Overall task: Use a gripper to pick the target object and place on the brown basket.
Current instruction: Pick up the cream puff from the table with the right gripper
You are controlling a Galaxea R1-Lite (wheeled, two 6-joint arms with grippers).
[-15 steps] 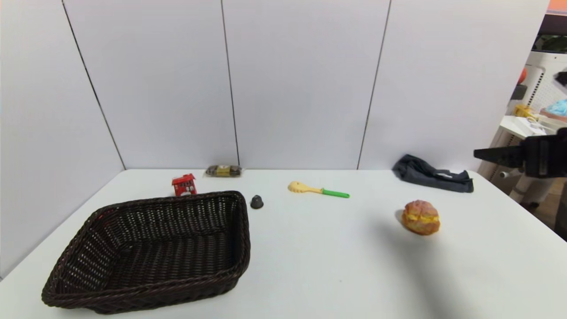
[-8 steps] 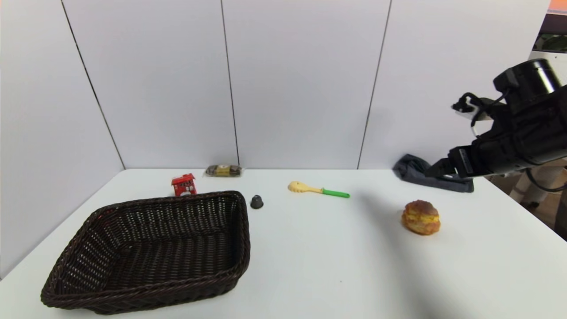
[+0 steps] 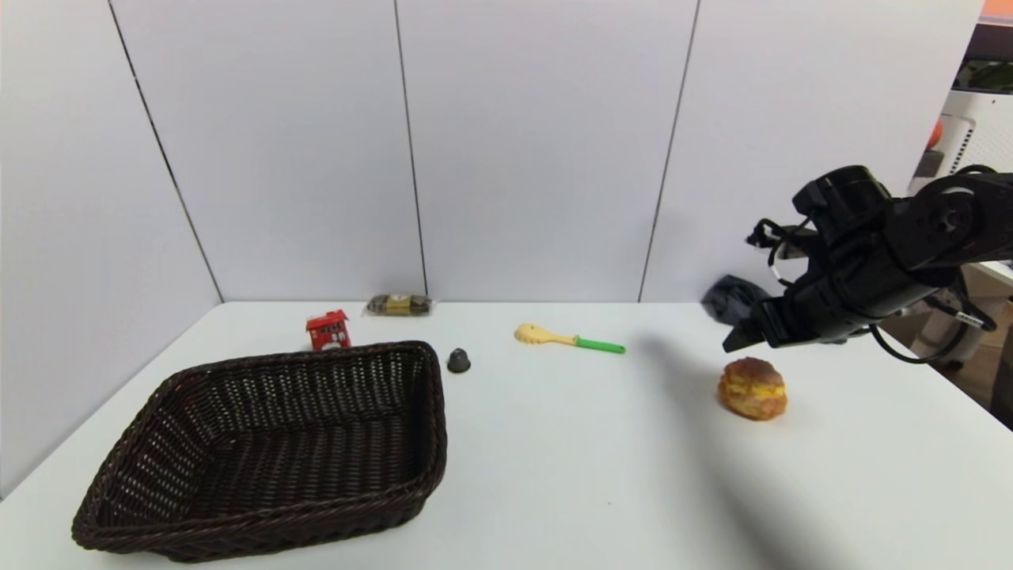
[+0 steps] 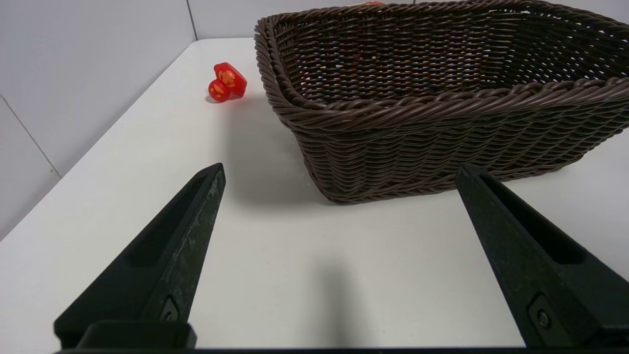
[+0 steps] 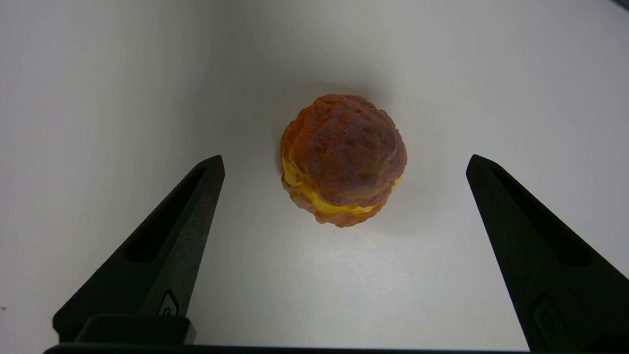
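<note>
The round golden-brown bun with a crackled crust and a yellow filling seam (image 5: 344, 160) sits alone on the smooth white surface (image 3: 601, 475) toward the robot's right, well apart from the large dark brown woven wicker basket (image 3: 261, 443) on the left. It looks light and probably a moulded replica, so likely stiff or slightly springy, not fragile; its bumpy, matte crust should give the fingers decent friction, though the domed shape could let it squirt out if pinched too high. The safest hold, as I judge it, is across its widest girth, near the yellow seam, with one finger on each side. The right gripper (image 5: 344, 162), black with narrow tapered fingers (image 5: 177, 236), hangs above and just behind the bun, spread wide with nothing between them, the bun centred in the gap in the right wrist view. The left gripper (image 4: 339, 169) is parked low near the basket's near wall, its fingers likewise splayed and empty. The basket's sloped, ribbed weave looks rigid, its mouth wide, and should be forgiving for a drop.
</note>
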